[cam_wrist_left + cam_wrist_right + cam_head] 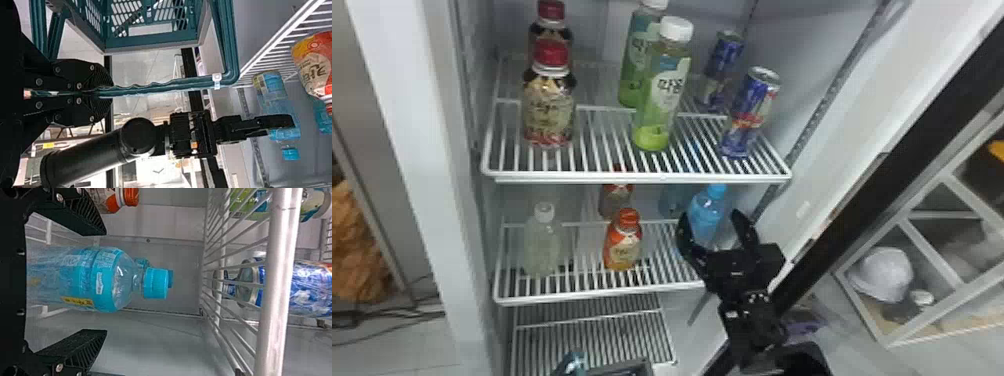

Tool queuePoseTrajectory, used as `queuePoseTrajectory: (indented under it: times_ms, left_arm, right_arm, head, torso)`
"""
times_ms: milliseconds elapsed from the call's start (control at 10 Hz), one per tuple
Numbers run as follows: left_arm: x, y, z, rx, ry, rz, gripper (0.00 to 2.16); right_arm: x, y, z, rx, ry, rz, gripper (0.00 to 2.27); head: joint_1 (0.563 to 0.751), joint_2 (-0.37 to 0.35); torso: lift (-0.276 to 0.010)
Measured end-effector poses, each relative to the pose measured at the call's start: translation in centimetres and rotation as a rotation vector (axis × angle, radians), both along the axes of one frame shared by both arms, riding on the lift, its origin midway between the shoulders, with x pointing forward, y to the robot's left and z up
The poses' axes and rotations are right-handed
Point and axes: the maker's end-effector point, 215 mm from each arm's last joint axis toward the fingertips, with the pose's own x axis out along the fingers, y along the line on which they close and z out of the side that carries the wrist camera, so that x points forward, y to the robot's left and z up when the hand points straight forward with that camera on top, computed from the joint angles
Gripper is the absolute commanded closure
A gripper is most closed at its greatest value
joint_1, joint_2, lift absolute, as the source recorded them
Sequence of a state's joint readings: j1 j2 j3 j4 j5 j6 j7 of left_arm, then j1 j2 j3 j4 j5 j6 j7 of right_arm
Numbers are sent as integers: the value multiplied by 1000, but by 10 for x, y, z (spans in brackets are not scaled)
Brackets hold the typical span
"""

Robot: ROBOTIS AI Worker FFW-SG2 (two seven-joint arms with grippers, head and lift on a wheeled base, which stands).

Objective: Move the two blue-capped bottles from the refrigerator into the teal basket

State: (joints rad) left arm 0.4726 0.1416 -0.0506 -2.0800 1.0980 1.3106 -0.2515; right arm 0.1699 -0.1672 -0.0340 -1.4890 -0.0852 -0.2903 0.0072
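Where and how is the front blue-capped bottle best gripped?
Probably around its body, below the shoulder, from the open front of the shelf: the bottle stands upright, broad there but narrow at the neck. The right gripper is open, one finger on each side.

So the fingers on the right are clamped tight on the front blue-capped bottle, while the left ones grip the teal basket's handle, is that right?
Not quite: the right fingers are open, with a gap on either side of the front blue-capped bottle, as the right wrist view shows. The left fingers do grip the teal basket's handle.
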Motion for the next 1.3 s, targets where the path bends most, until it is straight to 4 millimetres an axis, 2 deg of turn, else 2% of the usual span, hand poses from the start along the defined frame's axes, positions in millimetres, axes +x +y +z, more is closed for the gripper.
queuePoseTrajectory:
  times_ms: [400, 600, 900, 1300]
  left_arm:
    - [0, 1, -1, 1, 3, 3, 1108]
    - [-2, 1, -1, 0, 6, 4, 1108]
    - [-2, 2, -2, 0, 8, 5, 1108]
    - [-2, 2, -2, 0, 9, 6, 1108]
  right_arm:
    - [9, 0, -2, 11, 6, 10, 561]
    - [6, 3, 0, 27, 2, 22, 591]
    - [-14, 11, 17, 54, -27, 45, 591]
    - [-54, 27, 33, 108, -43, 85, 591]
  head:
    - [695, -350]
    - [695, -350]
    - [695, -350]
    - [695, -350]
  torso:
    - [-136]
    - [-136]
    - [-136]
    - [-136]
